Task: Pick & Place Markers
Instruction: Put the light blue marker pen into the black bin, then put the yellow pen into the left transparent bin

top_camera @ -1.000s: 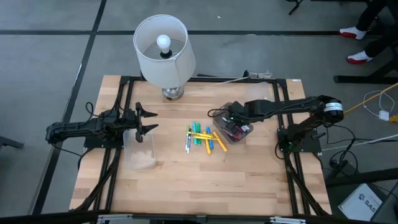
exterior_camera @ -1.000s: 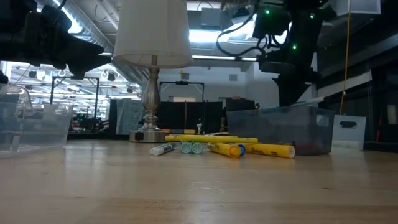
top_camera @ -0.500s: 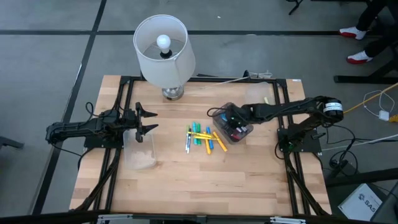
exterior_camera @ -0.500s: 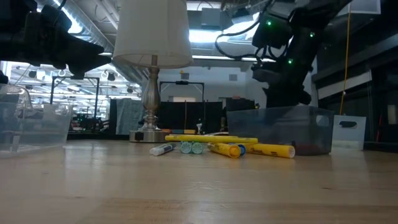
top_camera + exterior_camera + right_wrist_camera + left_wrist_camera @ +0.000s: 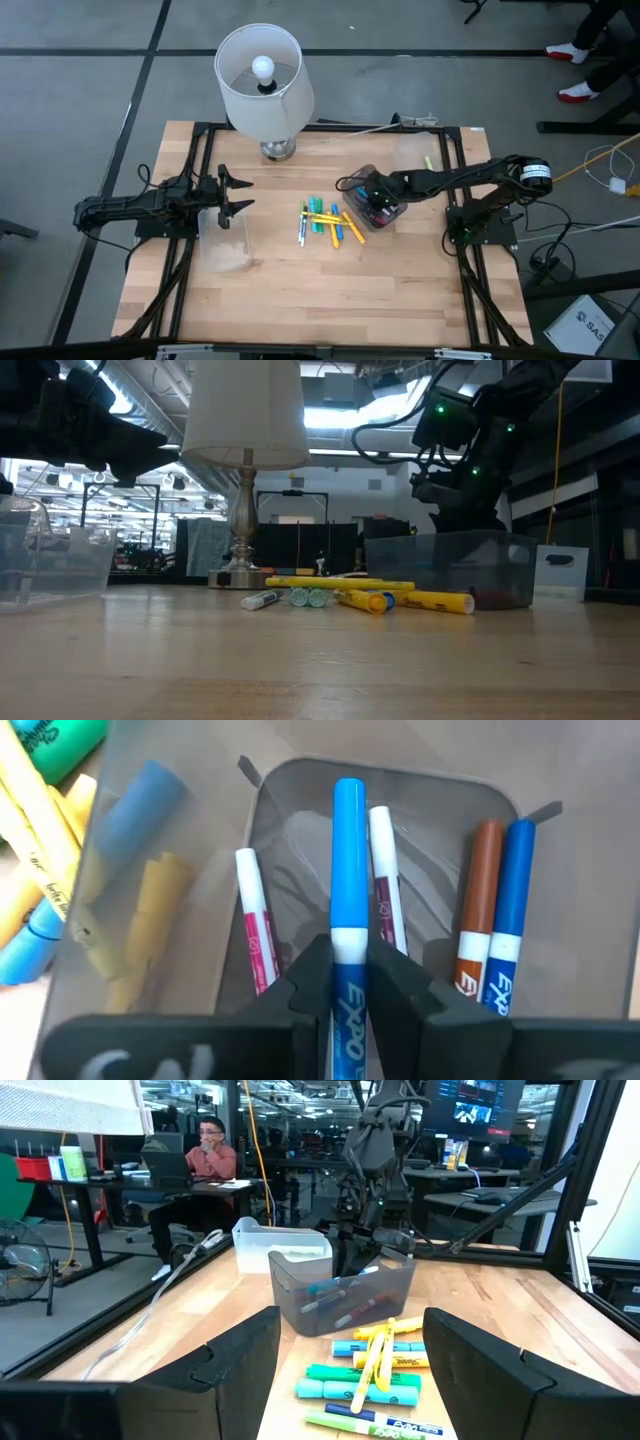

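Note:
Several markers (image 5: 325, 222) in yellow, green and blue lie in a loose bunch at the table's middle. To their right stands a smoky clear bin (image 5: 376, 207) with several markers (image 5: 487, 910) lying in it. My right gripper (image 5: 368, 190) slants down into this bin, shut on a blue marker (image 5: 348, 860). My left gripper (image 5: 243, 193) waits open and level at the table's left, above a clear bin (image 5: 225, 242); nothing is between its fingers (image 5: 240, 1365). My right gripper pinches the blue marker's barrel (image 5: 348, 948) between its two fingers, just behind the long blue cap. The fingers slant down from the table's right and lie along the marker. The marker points ahead of the fingertips, down into the bin; whether its tip touches the bin's floor cannot be told.
A lamp with a white shade (image 5: 262, 75) stands at the far edge, left of centre. Another clear bin (image 5: 414, 152) sits at the far right. A person (image 5: 205, 1155) sits at a desk beyond the table. Bare wood lies along the near edge.
My right gripper has gone down into the smoky bin with the blue marker, shifting a little toward the table's left and tipping less steeply downward.

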